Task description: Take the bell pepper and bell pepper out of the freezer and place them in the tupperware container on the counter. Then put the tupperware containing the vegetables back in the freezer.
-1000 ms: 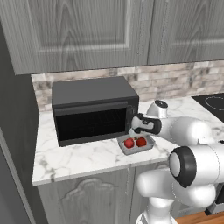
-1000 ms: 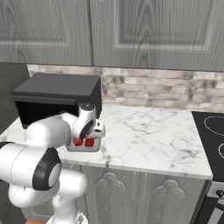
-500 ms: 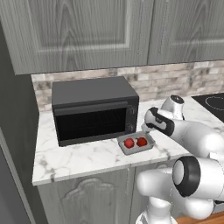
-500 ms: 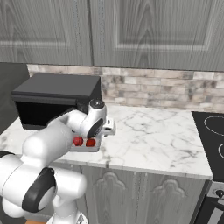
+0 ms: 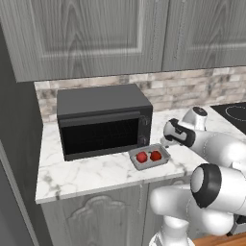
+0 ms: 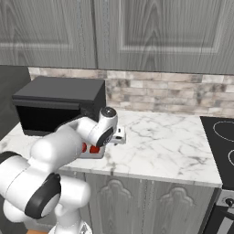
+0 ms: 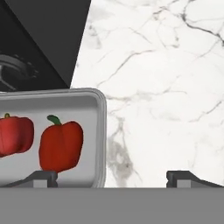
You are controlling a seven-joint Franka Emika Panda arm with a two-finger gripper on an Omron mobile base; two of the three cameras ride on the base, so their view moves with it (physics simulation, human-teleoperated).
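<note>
Jaws spread wide and empty, the gripper (image 7: 112,177) hangs over the tupperware container's (image 7: 101,131) edge, both bell peppers (image 7: 61,145) inside, beside the microwave (image 5: 103,120).

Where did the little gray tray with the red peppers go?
The tray sits on the white counter, right in front of the black microwave's right end, with both peppers side by side inside it.
</note>
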